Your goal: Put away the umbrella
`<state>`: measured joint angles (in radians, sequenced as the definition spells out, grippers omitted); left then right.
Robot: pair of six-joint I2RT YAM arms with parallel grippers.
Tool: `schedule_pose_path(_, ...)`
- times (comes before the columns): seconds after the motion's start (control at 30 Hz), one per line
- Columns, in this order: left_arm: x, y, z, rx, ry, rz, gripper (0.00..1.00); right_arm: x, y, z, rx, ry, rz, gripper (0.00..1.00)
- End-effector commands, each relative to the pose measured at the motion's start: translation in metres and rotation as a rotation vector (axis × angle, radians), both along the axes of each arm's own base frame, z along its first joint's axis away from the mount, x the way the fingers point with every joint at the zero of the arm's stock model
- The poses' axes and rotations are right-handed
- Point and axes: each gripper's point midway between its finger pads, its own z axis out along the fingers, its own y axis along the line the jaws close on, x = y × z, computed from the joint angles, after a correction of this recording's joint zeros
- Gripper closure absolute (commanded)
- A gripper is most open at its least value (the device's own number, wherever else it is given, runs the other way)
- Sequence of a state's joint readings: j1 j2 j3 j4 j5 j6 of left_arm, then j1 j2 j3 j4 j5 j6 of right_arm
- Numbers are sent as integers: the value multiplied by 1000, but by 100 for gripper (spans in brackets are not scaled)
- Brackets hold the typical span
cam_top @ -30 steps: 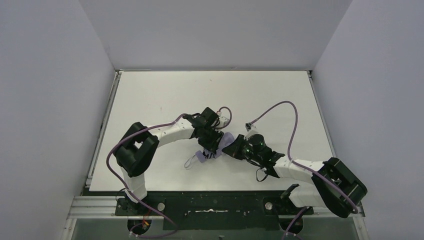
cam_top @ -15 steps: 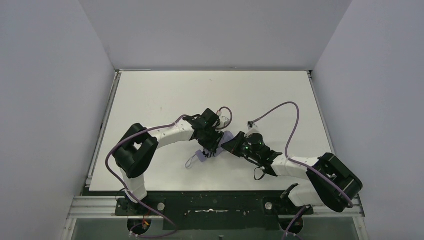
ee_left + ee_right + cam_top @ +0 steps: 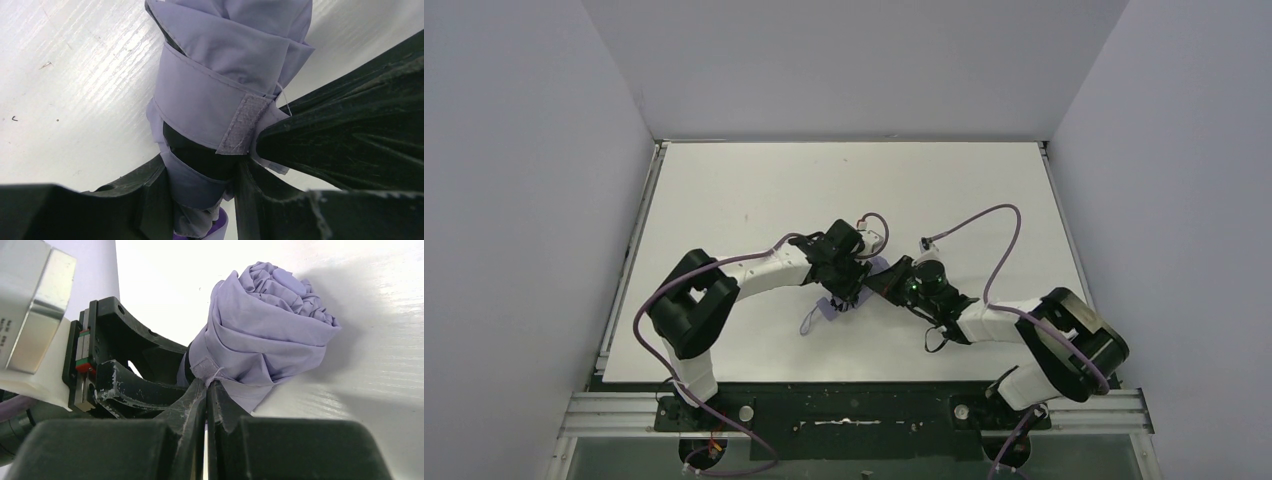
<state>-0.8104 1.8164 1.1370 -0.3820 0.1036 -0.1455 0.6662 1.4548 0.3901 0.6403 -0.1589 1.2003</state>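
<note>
Left jaws clamp the soft, likely light umbrella [image 3: 220,85] mid-bundle while right jaws pinch its strap tab [image 3: 205,371] (probably the surest handhold).

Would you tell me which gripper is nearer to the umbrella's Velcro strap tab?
Right. The right gripper has its fingers pinched shut on the strap tab itself; the left gripper clamps the umbrella around its folded body, just beside the strap.

Lavender umbrella [image 3: 272,335], folded and bunched (Velcro strap [image 3: 244,124] wrapped round), lies on the table [image 3: 724,190].
</note>
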Motion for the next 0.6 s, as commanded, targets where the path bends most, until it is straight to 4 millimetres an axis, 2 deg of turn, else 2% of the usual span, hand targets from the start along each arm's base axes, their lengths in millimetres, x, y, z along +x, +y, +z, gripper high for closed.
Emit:
schedule_pose_path(0.0, -26, 6, -21, 55, 54, -77, 100, 47, 18, 118, 282, -298, -78, 100)
schedule_pose_path(0.23, -35, -2, -22, 29, 73, -120, 100, 59, 19, 106, 271, -264, -94, 100)
schedule_pose_path(0.4, -38, -4, -21, 20, 78, -138, 100, 64, 24, 95, 260, -245, -80, 88)
schedule_pose_path(0.57, -38, -4, -21, 21, 80, -145, 100, 65, 27, 87, 269, -229, -72, 84)
